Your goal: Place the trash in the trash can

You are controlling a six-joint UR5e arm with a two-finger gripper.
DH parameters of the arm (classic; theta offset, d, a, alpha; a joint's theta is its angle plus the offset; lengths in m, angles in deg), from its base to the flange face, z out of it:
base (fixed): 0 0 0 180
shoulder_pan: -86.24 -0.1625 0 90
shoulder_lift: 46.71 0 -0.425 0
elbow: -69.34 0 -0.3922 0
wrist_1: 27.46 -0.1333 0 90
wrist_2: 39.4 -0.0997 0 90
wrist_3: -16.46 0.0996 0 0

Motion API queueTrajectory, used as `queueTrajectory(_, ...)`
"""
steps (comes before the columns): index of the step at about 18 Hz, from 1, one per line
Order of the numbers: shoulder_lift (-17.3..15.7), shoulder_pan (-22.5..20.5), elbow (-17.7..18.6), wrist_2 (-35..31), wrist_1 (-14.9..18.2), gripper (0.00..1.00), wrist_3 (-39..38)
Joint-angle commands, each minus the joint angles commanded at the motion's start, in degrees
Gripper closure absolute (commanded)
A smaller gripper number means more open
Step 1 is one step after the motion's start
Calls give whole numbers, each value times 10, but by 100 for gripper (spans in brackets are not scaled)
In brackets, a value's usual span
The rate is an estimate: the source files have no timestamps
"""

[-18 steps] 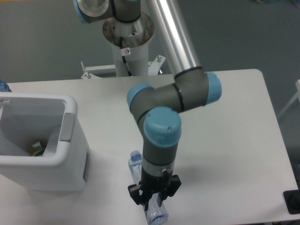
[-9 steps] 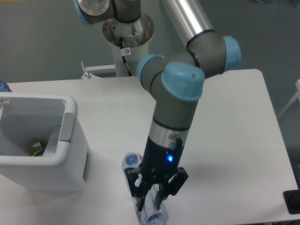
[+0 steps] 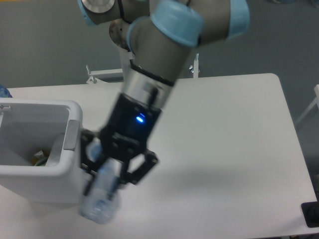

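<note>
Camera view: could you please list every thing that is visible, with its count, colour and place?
bottle: one, clear, held in the claw off the table, in front of the bin's right side
bin: one, white with grey panel, left on the table
trash in bin: small, green and yellow bits, at the bin's bottom
table: one, white
black thing: one, at the table's right edge
arm: one, grey with blue caps
claw: one, black, shut on bottle

White rectangular surface (image 3: 234,129) with rounded corners, evenly lit, seen from above. Beyond it, grey floor (image 3: 45,40). A white metal bracket with bolts (image 3: 102,74) sits at the far edge; a black object (image 3: 310,215) lies at lower right.
</note>
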Motion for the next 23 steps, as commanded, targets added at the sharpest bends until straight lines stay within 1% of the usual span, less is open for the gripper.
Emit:
queueTrajectory(2, -1, 27, 8, 2, -8, 56, 2)
queueTrajectory(4, -7, 47, 27, 2, -8, 56, 17)
queueTrajectory(7, -32, 62, 83, 1, -9, 54, 56)
queueTrajectory(9, -47, 71, 122, 1, -9, 48, 98)
queueTrajectory(10, -48, 71, 132, 1, -9, 39, 117)
queueTrajectory(11, -47, 71, 134, 0, -10, 18, 127)
queueTrajectory(12, -44, 71, 132, -2, -12, 0, 131)
queueTrajectory(14, -42, 71, 127, -4, -18, 0, 134)
queueTrajectory(17, -45, 67, 121, -5, -19, 0, 148)
queueTrajectory(21, -45, 34, 116, -5, -19, 0, 196)
queueTrajectory(23, -41, 13, 106, -5, -19, 0, 199)
